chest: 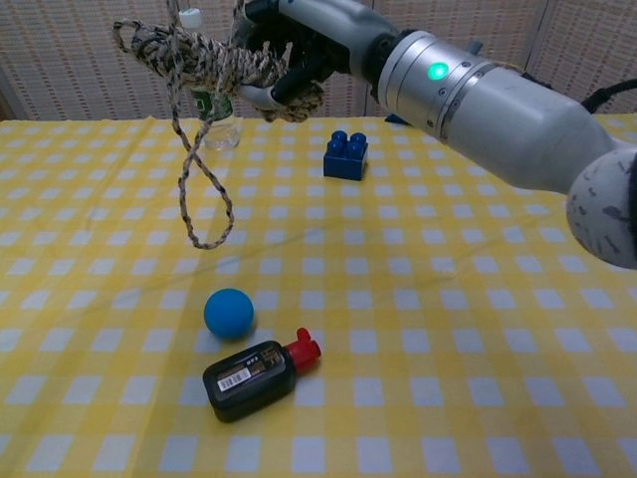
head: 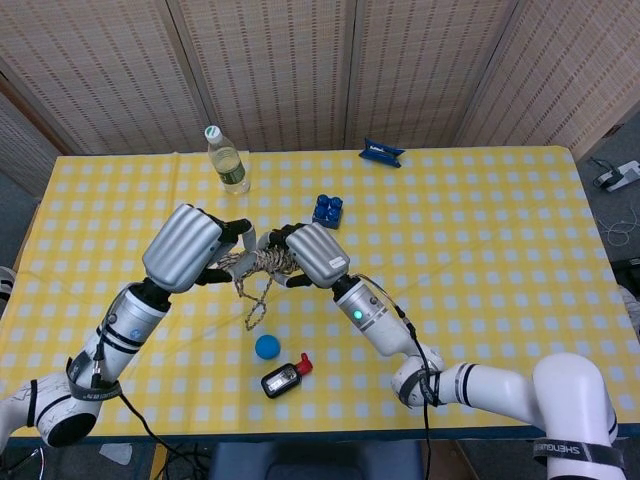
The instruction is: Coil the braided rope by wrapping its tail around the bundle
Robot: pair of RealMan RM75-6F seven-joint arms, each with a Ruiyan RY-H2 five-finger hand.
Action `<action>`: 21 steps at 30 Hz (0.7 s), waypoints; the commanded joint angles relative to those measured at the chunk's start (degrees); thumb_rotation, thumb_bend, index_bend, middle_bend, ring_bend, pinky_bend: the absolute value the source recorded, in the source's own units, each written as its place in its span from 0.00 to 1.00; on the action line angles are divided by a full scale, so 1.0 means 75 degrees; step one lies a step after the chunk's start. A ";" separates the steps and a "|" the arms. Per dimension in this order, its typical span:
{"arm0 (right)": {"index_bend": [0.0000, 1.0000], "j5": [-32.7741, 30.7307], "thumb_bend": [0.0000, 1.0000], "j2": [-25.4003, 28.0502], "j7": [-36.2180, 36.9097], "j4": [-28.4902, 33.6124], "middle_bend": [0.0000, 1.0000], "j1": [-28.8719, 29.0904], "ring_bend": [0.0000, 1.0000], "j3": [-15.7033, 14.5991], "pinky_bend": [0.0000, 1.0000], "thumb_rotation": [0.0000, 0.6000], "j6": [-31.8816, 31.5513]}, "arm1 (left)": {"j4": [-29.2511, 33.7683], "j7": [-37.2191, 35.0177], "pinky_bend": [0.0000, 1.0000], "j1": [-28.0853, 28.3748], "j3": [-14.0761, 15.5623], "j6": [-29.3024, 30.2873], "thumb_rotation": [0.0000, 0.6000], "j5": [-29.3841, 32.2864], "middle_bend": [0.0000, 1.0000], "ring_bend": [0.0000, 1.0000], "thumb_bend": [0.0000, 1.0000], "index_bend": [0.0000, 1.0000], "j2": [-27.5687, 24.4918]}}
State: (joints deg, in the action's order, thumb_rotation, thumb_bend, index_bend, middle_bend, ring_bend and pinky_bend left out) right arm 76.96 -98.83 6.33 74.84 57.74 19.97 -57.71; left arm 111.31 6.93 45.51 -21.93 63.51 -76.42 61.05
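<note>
The braided rope bundle (head: 262,262) hangs in the air above the yellow checked table (head: 480,220), between my two hands. My right hand (head: 314,254) grips the bundle's right end; the chest view shows that hand (chest: 291,42) wrapped around the coils (chest: 199,62). My left hand (head: 187,246) is well above the bundle's left end and holds the rope's tail. A slack loop of the tail (chest: 201,194) dangles below the bundle, just above the cloth. The left hand is out of the chest view.
A water bottle (head: 228,160) stands at the back left. A blue brick (head: 328,209) sits just behind my right hand. A blue ball (head: 266,346) and a black bottle with a red cap (head: 285,377) lie near the front edge. A dark blue object (head: 381,152) lies at the far edge.
</note>
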 commanded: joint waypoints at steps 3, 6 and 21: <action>0.70 0.0314 0.39 -0.0191 0.0539 -0.0253 0.61 0.0063 0.46 -0.0098 0.51 1.00 -0.0147 | -0.0147 -0.0051 0.97 0.0257 -0.0144 -0.0241 0.96 0.0454 0.94 0.89 0.38 0.72 0.0144; 0.71 0.0512 0.37 -0.0193 0.0863 -0.0293 0.61 0.0083 0.46 -0.0196 0.51 1.00 -0.0160 | -0.0229 -0.0036 0.97 0.0369 -0.0241 -0.0294 0.97 0.0730 0.94 0.89 0.38 0.72 0.0186; 0.73 0.1798 0.33 0.0191 0.2297 -0.0151 0.62 -0.0074 0.46 -0.0924 0.51 1.00 -0.0780 | -0.1261 0.0658 0.97 0.0722 -0.0295 -0.0588 0.98 0.2516 0.94 0.88 0.38 0.71 0.0308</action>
State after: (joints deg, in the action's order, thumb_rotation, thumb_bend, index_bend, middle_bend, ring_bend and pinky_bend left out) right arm 89.30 -97.72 22.45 73.61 57.72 13.72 -62.18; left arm 102.91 11.39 50.70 -24.34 59.52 -58.68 63.19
